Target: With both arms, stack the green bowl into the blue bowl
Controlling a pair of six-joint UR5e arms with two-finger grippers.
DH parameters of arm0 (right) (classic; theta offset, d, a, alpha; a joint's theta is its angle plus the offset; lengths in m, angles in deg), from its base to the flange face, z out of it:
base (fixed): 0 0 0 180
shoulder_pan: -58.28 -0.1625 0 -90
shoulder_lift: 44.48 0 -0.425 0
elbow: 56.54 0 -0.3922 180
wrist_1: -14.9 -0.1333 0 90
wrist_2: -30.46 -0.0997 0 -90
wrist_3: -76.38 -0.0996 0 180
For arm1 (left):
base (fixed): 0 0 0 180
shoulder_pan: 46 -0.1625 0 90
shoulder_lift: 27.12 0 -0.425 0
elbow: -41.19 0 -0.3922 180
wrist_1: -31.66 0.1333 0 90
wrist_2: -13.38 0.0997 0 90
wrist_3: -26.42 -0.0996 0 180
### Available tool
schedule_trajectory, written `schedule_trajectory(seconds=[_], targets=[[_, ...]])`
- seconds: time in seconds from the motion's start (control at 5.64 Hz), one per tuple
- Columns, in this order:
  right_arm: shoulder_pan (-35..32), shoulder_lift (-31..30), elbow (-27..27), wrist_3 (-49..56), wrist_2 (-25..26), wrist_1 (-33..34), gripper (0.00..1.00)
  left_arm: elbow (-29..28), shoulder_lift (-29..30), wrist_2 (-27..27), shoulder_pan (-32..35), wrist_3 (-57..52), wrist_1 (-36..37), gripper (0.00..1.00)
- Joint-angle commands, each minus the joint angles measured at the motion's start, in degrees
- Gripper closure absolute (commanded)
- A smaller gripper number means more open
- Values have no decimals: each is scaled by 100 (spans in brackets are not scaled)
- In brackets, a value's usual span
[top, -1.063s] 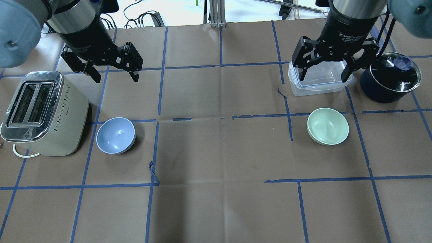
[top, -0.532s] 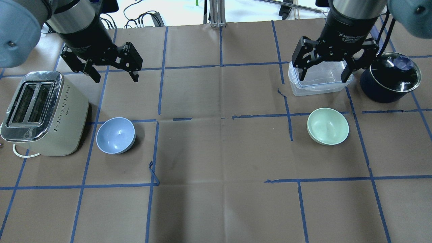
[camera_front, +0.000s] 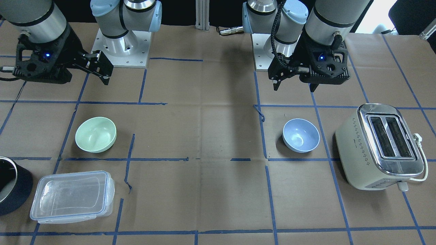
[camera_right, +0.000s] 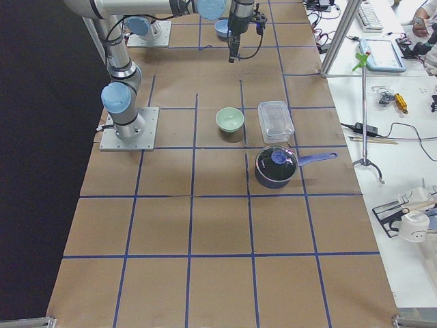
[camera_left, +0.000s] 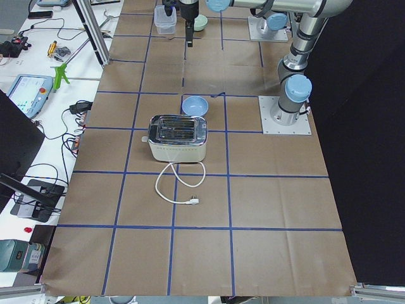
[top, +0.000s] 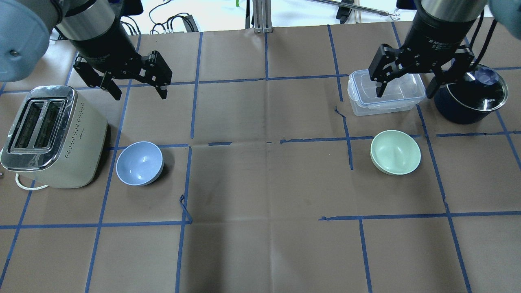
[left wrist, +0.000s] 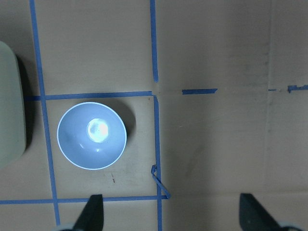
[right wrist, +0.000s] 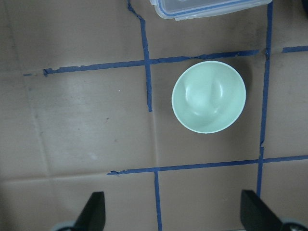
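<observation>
The pale mint-green bowl [top: 395, 152] sits upright and empty on the table's right half; it also shows in the front view [camera_front: 95, 134] and the right wrist view [right wrist: 209, 96]. The pale blue bowl [top: 139, 163] sits upright and empty on the left half, right beside the toaster; it also shows in the front view [camera_front: 301, 140] and the left wrist view [left wrist: 92, 135]. My left gripper [top: 140, 94] hangs open and empty high above the table, behind the blue bowl. My right gripper [top: 405, 93] hangs open and empty high above the table, near the green bowl.
A cream toaster [top: 53, 134] with a loose cord stands left of the blue bowl. A clear lidded container [top: 362, 101] and a dark pot with a glass lid [top: 472, 97] stand behind the green bowl. Brown paper with blue tape lines covers the table.
My right gripper has shifted to the right and slightly farther back, still open. The left gripper and both bowls have not moved.
</observation>
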State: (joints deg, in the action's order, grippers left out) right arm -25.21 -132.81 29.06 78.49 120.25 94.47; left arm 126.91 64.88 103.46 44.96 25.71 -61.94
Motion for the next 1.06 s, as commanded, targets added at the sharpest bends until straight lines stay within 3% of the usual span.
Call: schedule_trajectory(seconds=[0.0, 0.53, 0.89], targets=[[1032, -244, 489, 1154, -14, 57, 0, 7, 2, 0, 0, 0, 0, 2], [2028, -509, 1212, 2450, -6, 769, 0, 15, 2, 0, 0, 0, 0, 2], [2013, -562, 1301, 2278, -23, 980, 0, 24, 2, -35, -17, 0, 0, 2]])
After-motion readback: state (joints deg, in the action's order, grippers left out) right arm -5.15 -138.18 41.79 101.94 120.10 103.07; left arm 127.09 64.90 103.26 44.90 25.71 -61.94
